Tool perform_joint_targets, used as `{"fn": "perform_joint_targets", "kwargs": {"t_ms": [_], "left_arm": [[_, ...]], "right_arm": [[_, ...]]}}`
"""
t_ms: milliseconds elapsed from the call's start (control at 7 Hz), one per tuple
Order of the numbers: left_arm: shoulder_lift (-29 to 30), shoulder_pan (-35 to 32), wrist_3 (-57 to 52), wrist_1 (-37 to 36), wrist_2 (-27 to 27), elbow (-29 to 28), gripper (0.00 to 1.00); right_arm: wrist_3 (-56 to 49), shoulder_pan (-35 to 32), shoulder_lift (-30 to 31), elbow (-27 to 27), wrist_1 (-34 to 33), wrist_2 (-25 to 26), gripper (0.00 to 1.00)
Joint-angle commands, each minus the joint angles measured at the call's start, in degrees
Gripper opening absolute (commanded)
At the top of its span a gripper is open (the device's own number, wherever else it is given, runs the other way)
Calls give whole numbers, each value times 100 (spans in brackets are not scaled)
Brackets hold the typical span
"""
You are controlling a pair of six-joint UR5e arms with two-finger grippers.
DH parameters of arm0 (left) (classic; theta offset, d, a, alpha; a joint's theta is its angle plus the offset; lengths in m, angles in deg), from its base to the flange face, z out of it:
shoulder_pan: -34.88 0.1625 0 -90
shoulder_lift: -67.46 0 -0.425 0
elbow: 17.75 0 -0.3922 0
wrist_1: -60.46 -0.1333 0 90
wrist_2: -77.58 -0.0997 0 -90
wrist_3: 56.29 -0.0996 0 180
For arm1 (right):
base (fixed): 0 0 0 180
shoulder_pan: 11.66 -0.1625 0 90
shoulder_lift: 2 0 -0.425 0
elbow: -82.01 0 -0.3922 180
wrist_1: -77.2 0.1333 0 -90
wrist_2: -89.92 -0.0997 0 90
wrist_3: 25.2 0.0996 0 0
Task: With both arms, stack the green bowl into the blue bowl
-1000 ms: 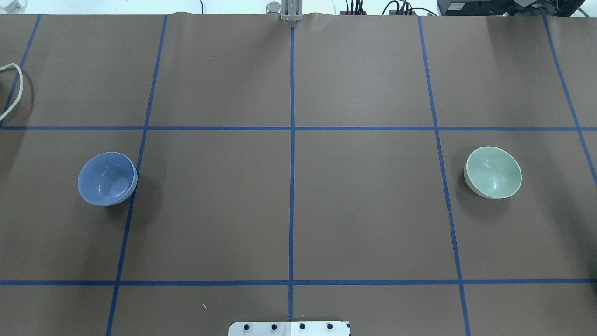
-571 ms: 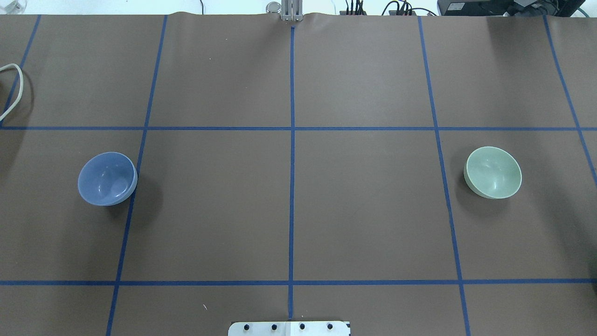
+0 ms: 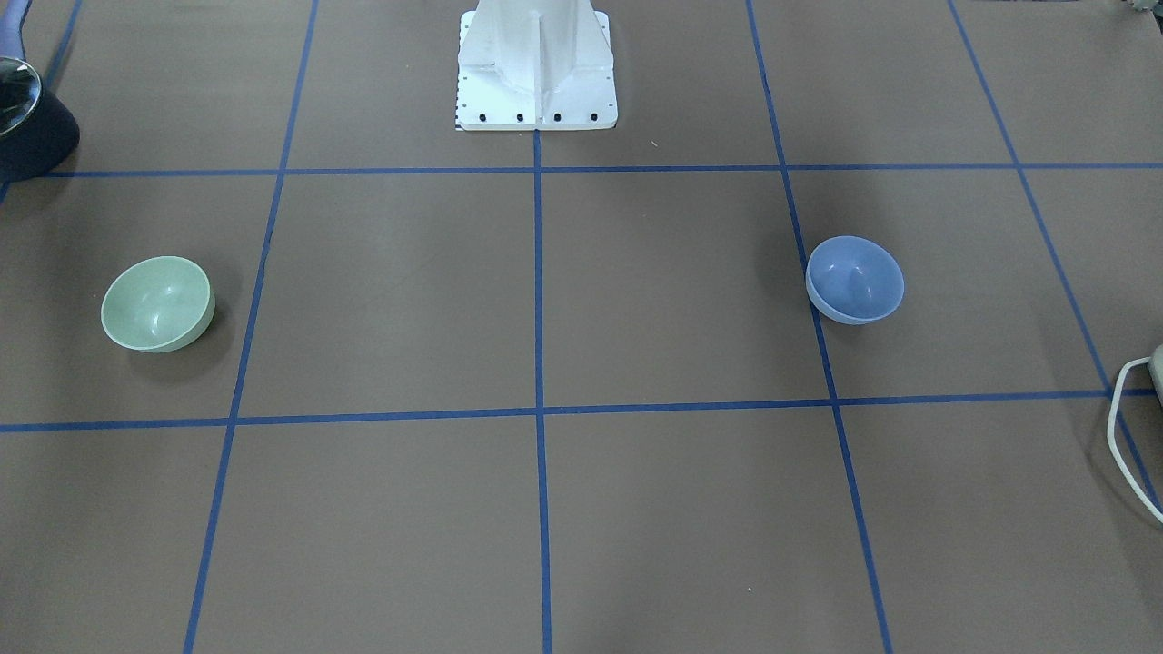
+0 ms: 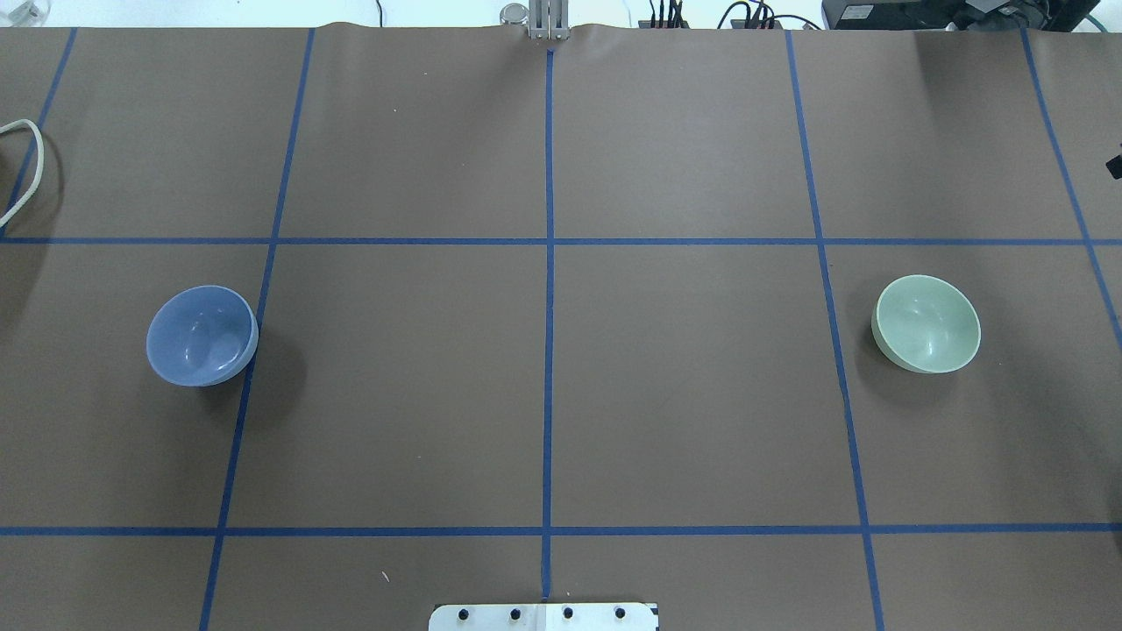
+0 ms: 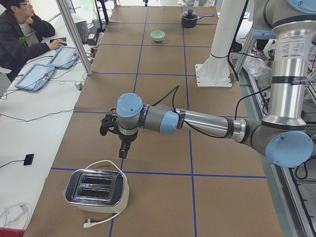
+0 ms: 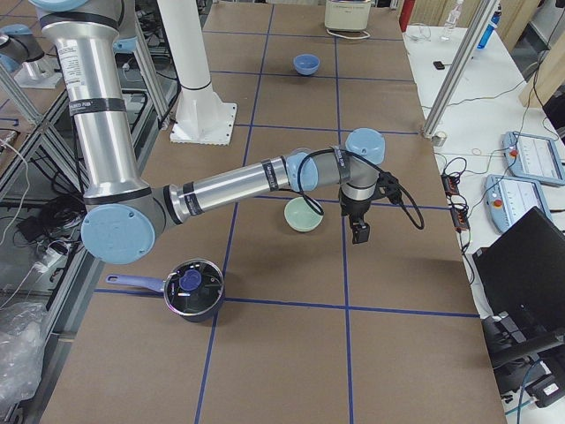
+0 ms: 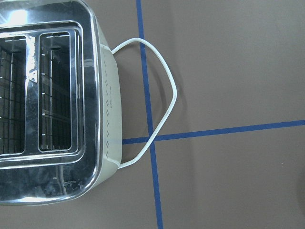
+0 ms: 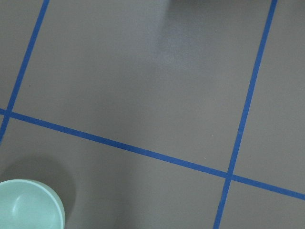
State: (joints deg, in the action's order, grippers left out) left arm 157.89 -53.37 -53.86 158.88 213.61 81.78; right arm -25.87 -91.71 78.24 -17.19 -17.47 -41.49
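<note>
The green bowl stands upright on the table's right side; it also shows in the front view and at the bottom-left corner of the right wrist view. The blue bowl stands upright on the left side, far from it. My right gripper hangs just beyond the green bowl and does not touch it; only a black sliver shows overhead. My left gripper hangs above the table near a toaster. I cannot tell whether either is open or shut.
A chrome toaster with a white cord sits at the table's left end. A dark pot sits near the right arm's base. The white pedestal stands at the robot's side. An operator sits beside the table.
A small black piece of the right gripper has come in at the overhead view's right edge. Neither bowl has moved.
</note>
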Motion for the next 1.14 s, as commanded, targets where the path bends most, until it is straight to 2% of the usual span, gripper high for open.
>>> {"fn": "perform_joint_targets", "kwargs": {"t_ms": [0,286,571,1000], "left_arm": [[71,980,413,466,3,-30,98],[298,1965,1528,503,-59,-74,98],[694,2574,1952,799,-59,-467,98],[757,3129,2498,2248,-233,-1048,97]], "right_arm": [[5,322,-69,6,0,1,100],[14,446,-87,137,341,1,100],[14,455,-87,173,361,-8,100],[102,464,-87,164,361,-8,100]]}}
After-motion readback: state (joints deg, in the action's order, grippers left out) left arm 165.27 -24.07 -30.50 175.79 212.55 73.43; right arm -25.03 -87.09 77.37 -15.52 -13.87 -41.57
